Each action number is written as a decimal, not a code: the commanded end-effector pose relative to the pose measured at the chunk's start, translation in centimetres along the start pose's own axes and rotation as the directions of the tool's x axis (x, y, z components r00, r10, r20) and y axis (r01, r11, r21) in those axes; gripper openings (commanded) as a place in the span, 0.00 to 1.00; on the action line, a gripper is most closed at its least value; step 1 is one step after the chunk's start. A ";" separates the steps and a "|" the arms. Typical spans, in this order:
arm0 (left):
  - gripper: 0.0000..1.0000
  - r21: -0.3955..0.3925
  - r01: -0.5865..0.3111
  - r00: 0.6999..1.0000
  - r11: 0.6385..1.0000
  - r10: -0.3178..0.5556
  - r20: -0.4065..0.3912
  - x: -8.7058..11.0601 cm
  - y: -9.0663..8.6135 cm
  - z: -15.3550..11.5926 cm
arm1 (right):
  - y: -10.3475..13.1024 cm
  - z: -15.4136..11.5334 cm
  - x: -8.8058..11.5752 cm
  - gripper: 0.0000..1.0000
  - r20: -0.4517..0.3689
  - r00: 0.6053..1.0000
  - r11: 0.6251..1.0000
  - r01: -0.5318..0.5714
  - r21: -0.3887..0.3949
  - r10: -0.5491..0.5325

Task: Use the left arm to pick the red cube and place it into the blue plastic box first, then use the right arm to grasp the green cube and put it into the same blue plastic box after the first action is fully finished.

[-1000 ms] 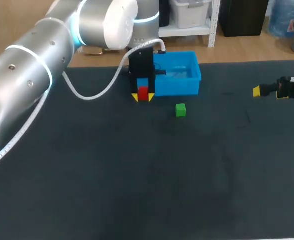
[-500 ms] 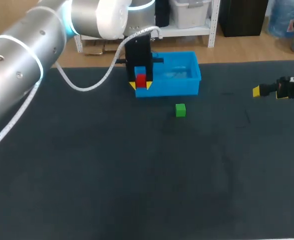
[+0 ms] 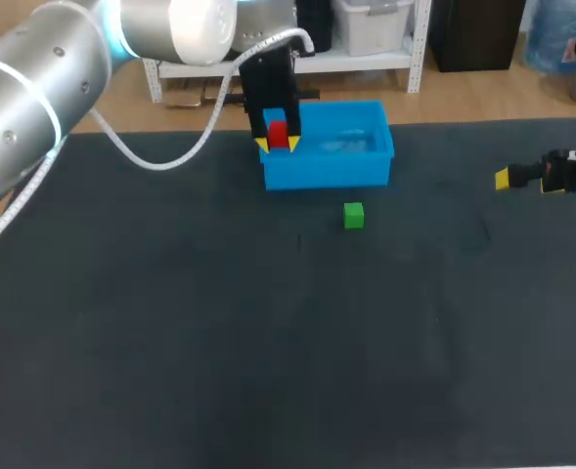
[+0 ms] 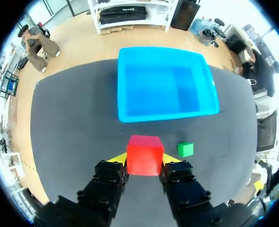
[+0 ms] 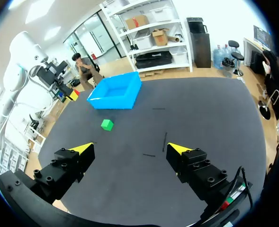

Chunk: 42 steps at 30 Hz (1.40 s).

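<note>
Red cube: clamped from both sides between the yellow tips of our left pincer, held up off the table.
Blue plastic box: just ahead of that pincer and below it, nothing inside. The cube hangs short of its near wall.
Step in hand, as we judge it: carry the cube past that wall to the box's middle, lower it, and only then part the fingers.
Green cube: on the table, beside the left pincer, near the box.
Right pincer: fingers wide apart, holding nothing, well apart from the box.
</note>
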<state>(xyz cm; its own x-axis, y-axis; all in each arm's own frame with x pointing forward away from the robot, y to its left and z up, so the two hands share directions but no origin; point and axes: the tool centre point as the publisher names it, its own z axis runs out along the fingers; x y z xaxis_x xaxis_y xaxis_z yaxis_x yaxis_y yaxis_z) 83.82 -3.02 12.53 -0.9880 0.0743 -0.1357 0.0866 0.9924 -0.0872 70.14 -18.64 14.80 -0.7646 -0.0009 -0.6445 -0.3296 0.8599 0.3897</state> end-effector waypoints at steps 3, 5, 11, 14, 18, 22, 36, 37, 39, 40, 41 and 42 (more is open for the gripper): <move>0.00 0.050 -0.034 0.996 0.998 0.029 0.085 -0.1 0.2 -0.6 | 0.0 0.0 0.0 1.00 0.000 1.000 1.000 0.000 0.001 0.000; 0.00 0.060 -0.038 0.995 0.997 0.032 0.096 -0.5 0.1 -0.8 | 0.0 0.0 0.0 1.00 0.000 1.000 1.000 0.000 0.001 0.000; 0.00 0.066 -0.056 0.992 0.996 0.048 0.119 -1.5 -0.1 -1.1 | 0.0 0.0 0.0 1.00 0.000 1.000 1.000 0.000 0.001 0.000; 0.00 0.072 -0.068 0.990 0.995 0.058 0.131 -2.1 -0.1 -1.4 | 0.0 0.0 0.0 1.00 0.000 1.000 1.000 0.000 0.001 0.000; 0.00 0.072 -0.082 0.986 0.994 0.070 0.151 -3.1 -0.2 -1.8 | 0.0 0.0 0.0 1.00 0.000 1.000 1.000 0.000 0.001 0.000; 0.00 0.072 -0.091 0.983 0.993 0.078 0.167 -4.3 -0.3 -2.2 | 0.0 0.0 0.0 1.00 0.000 1.000 1.000 0.000 0.001 0.000; 0.00 0.070 -0.126 0.975 0.989 0.111 0.195 -7.3 -1.6 -2.2 | 0.0 0.0 0.0 1.00 0.000 1.000 1.000 0.000 0.001 0.000; 0.00 0.070 -0.129 0.974 0.989 0.113 0.195 -7.4 -1.7 -2.2 | 0.0 0.0 0.0 1.00 0.000 1.000 1.000 0.000 0.001 0.000; 0.00 0.070 -0.135 0.973 0.988 0.119 0.196 -7.7 -1.9 -2.1 | 0.0 0.0 0.0 1.00 0.000 1.000 1.000 0.000 0.001 0.000; 0.00 0.070 -0.137 0.973 0.988 0.121 0.196 -8.0 -2.0 -2.0 | 0.0 0.0 0.0 1.00 0.000 1.000 1.000 0.000 0.001 0.000; 0.00 0.070 -0.138 0.973 0.988 0.122 0.196 -8.2 -2.2 -2.0 | 0.0 0.0 0.0 1.00 0.000 1.000 1.000 0.000 0.001 0.000; 0.00 0.071 -0.142 0.972 0.987 0.125 0.198 -8.4 -2.3 -2.0 | 0.0 0.0 0.0 1.00 0.000 1.000 1.000 0.000 0.001 0.000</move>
<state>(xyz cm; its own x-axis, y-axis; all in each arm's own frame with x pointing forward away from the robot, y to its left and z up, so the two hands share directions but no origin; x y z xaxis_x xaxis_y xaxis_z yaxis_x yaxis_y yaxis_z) 89.94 -4.95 15.82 -0.9143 0.1663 -0.3692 0.2315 0.9627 -0.1398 70.14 -18.65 14.80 -0.7646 -0.0009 -0.6445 -0.3296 0.8599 0.3897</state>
